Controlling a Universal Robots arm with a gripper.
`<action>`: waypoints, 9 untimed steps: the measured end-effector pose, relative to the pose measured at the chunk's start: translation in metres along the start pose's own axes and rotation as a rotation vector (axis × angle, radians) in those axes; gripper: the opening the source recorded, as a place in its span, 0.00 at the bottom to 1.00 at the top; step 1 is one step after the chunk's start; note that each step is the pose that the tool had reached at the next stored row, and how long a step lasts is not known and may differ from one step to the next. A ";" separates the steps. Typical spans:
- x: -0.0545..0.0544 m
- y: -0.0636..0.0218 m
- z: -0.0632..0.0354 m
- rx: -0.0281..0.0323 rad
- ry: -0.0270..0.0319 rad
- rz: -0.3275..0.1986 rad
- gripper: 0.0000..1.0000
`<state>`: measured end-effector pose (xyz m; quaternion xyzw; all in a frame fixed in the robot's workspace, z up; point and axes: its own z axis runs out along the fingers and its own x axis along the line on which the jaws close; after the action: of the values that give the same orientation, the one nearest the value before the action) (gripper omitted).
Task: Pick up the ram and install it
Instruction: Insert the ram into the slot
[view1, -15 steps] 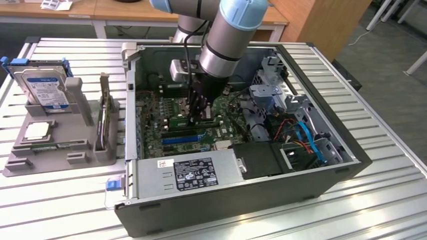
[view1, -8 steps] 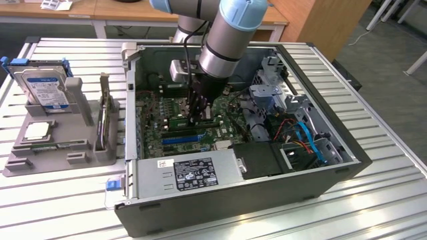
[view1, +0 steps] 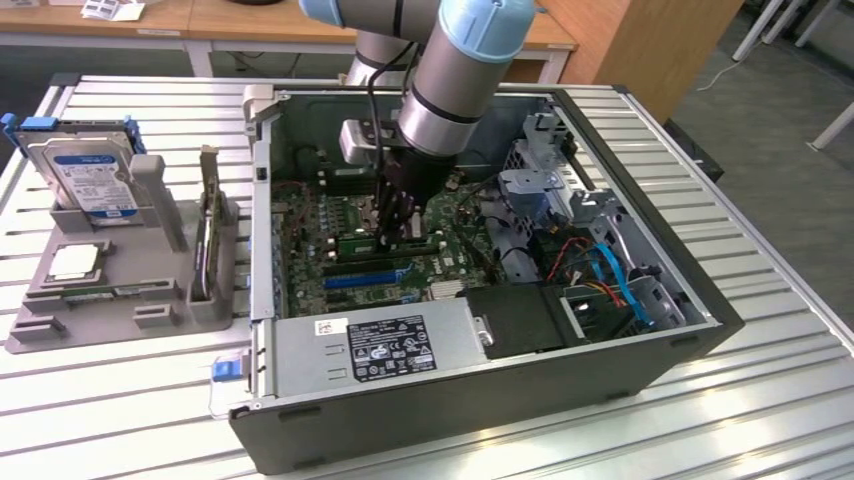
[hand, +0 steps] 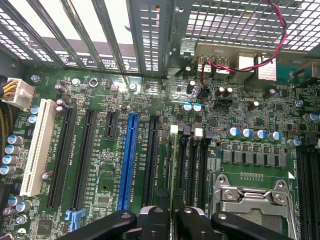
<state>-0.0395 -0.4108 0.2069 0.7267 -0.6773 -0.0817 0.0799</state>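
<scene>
1. Broadly, the open computer case (view1: 481, 390) lies on its side on the slatted table (view1: 747, 420), holding the green motherboard (view1: 350, 262), a power supply (view1: 380, 350) at its near edge and a drive cage (view1: 561, 200) on the exterior view's right.
2. Left of the case, a grey holder tray (view1: 94, 300) carries an upright hard drive (view1: 91, 180) and a bracketed card (view1: 207, 240).
3. Reaching down into the case, the gripper (hand: 172, 217) is clamped on the ram (hand: 173, 165), which stands edge-on in the memory slots (hand: 192, 160) beside the CPU socket (hand: 250, 200).
</scene>
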 end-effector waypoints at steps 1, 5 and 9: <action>0.000 0.0000 0.0000 0.0000 0.0000 0.000 0.14; 0.000 -0.0001 0.0001 0.0001 -0.0002 0.000 0.21; 0.000 0.0004 -0.0016 -0.0001 0.0003 0.000 0.33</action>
<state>-0.0395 -0.4108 0.2085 0.7267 -0.6774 -0.0816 0.0800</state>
